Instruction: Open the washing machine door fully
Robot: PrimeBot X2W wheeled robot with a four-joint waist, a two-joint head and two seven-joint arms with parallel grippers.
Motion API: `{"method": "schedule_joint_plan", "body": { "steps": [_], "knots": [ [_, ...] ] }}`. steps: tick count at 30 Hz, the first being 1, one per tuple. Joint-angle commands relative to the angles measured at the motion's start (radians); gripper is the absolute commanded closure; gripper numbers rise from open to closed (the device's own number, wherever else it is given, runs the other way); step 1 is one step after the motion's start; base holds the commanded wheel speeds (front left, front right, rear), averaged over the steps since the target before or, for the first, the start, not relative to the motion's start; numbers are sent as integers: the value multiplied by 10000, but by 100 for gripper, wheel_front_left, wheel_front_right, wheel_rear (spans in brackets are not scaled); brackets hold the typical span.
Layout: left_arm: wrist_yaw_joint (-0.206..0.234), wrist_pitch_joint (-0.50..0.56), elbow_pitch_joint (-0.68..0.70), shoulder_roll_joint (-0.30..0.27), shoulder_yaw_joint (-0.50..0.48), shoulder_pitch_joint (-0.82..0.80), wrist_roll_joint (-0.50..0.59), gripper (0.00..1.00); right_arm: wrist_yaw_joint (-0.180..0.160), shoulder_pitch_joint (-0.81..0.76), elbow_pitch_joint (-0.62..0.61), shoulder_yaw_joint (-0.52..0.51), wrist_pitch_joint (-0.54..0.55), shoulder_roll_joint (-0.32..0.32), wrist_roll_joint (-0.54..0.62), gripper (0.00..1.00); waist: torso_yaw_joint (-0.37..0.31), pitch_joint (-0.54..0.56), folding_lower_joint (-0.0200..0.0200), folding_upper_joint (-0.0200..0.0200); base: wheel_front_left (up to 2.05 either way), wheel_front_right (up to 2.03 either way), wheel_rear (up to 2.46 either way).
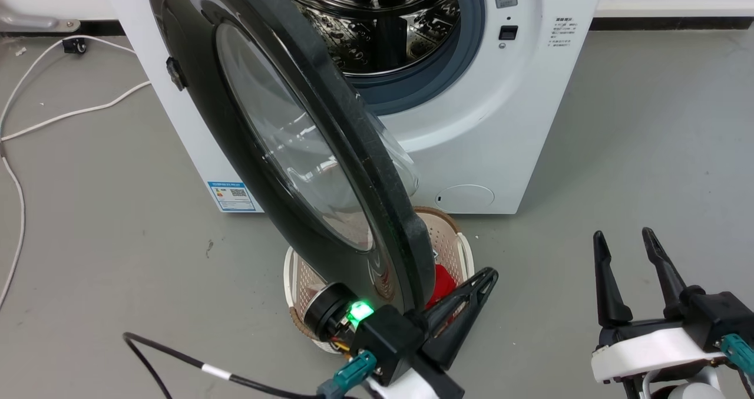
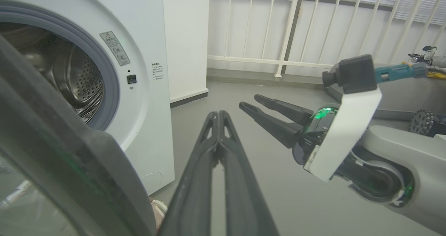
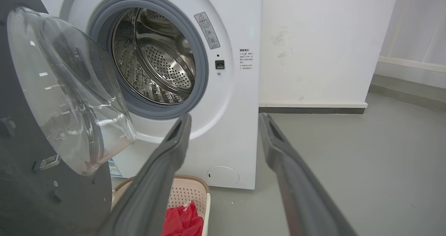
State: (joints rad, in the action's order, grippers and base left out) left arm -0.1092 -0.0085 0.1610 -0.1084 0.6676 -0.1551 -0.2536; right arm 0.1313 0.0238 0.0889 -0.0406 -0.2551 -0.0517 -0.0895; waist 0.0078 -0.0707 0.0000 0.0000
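The washing machine door (image 1: 283, 139), glossy black with a clear glass bowl window, stands swung out roughly square to the white washing machine (image 1: 500, 122). Its edge points toward me. My left gripper (image 1: 490, 275) is shut with nothing in it, low beside the door's outer rim. In the left wrist view its fingers (image 2: 217, 113) run just right of the door (image 2: 69, 166); whether they touch is unclear. My right gripper (image 1: 623, 234) stands open at the lower right, apart from the door. In the right wrist view the right gripper (image 3: 224, 117) points at the machine front, right of the bulging window (image 3: 66, 89).
The steel drum opening (image 3: 153, 58) with its grey gasket is exposed. A pale laundry basket (image 1: 447, 234) holding a red cloth (image 3: 183, 220) sits on the floor under the door. White cables (image 1: 59, 116) trail on the grey floor at left. A railing (image 2: 296, 27) stands beyond.
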Motion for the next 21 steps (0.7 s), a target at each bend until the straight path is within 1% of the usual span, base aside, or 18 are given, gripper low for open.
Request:
{"method": "schedule_joint_plan", "body": {
  "steps": [1, 6, 9, 15, 16, 21],
  "knots": [
    [85, -122, -177, 104, -28, -242, 45, 100, -10, 176, 19, 44, -53, 29, -98, 0, -29, -17, 0, 0, 0, 0, 0],
    [394, -363, -972, 307, -180, -665, -38, 100, -10, 156, 132, 102, -53, 29, -188, 0, -125, -32, 0, 0, 0, 0, 0],
    [502, -397, -1447, 409, -207, -899, -173, 100, -10, 147, 185, 131, -61, 29, -219, 0, -174, -36, 0, 0, 0, 0, 0],
    [679, -467, -2271, 486, -182, -1242, -405, 100, -10, 197, 264, 189, -66, 29, -278, 0, -237, -40, 0, 0, 0, 0, 0],
    [798, -575, -2559, 502, -227, -1386, -497, 100, -10, 189, 293, 201, -73, 29, -325, 0, -225, -32, 0, 0, 0, 0, 0],
    [1007, -786, -3008, 522, -398, -1454, -668, 100, -10, 145, 318, 214, -78, 29, -350, 0, -174, 11, 0, 0, 0, 0, 0]
  ]
}}
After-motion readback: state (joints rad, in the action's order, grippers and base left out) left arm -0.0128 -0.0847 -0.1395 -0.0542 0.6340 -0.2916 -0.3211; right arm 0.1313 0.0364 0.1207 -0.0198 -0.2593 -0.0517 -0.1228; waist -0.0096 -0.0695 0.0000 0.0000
